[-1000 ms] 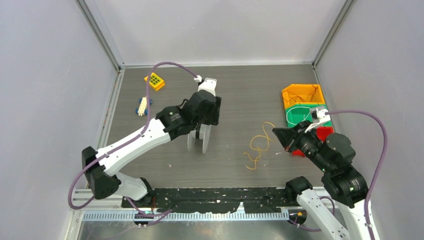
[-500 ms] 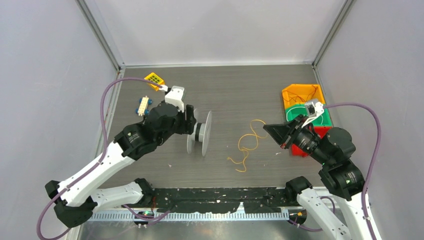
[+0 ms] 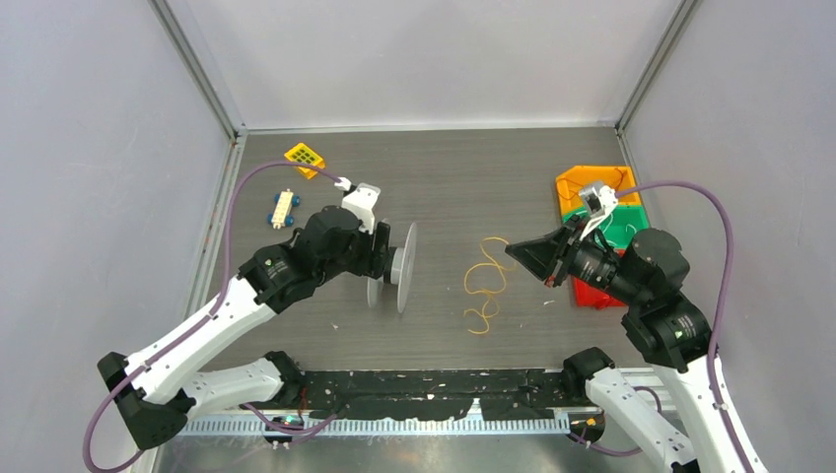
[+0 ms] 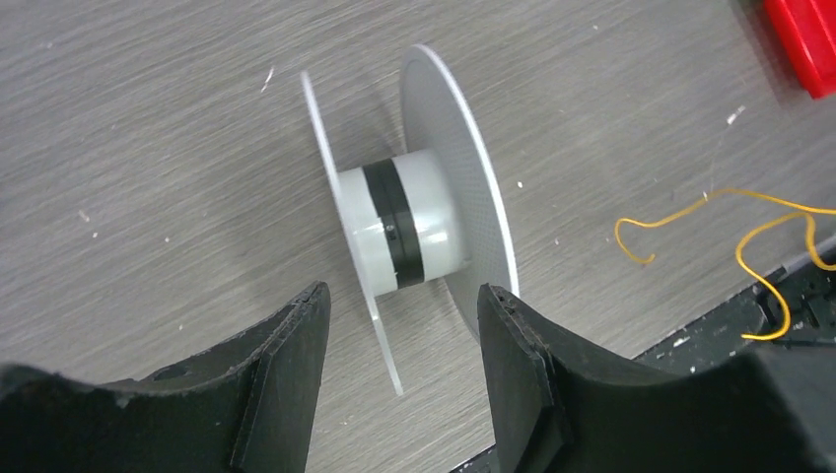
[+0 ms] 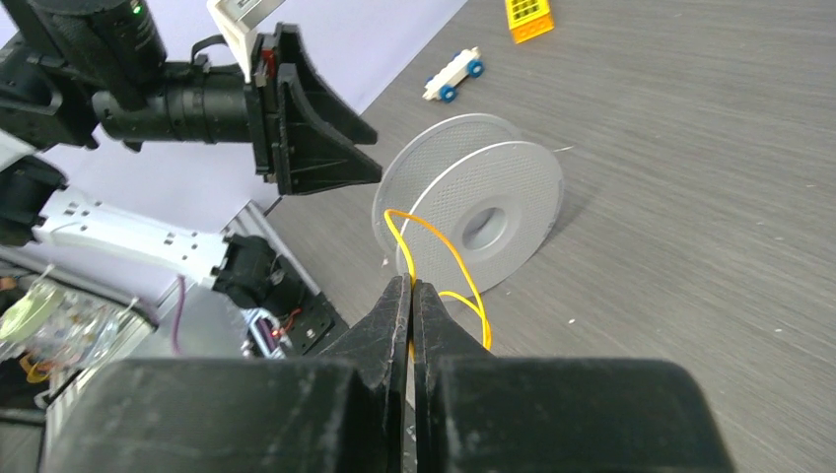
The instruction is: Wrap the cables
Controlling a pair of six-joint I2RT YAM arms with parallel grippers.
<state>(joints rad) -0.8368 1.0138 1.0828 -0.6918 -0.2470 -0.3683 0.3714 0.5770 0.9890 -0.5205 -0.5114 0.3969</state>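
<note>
**Top view.** The left claw (image 3: 383, 258), jaws apart, sits just left of the white spool (image 3: 402, 268), which stands on its flange rims on the table (image 3: 463, 177). The right claw (image 3: 513, 252), pressed together, points at the spool. The yellow-orange wire (image 3: 483, 286) trails in loose curls from its tip onto the table, between the two claws.

**Left wrist view.** The fingers (image 4: 291, 345) stand on either side of the spool's near flange edge and do not appear to touch it. The hub (image 4: 404, 232) lies straight ahead. The wire's curls lie off to the claw's right.

**Right wrist view.** The right claw is clamped on the wire, and one loop arches ahead of its tips, in front of the spool.

**Hazards.**
- The spool appears ungripped, so a tug on the wire could roll or topple it.
- The wire is thread-like and may slip from the closed tips.
- The springy curls may ride over a flange rather than drop onto the hub.
</note>
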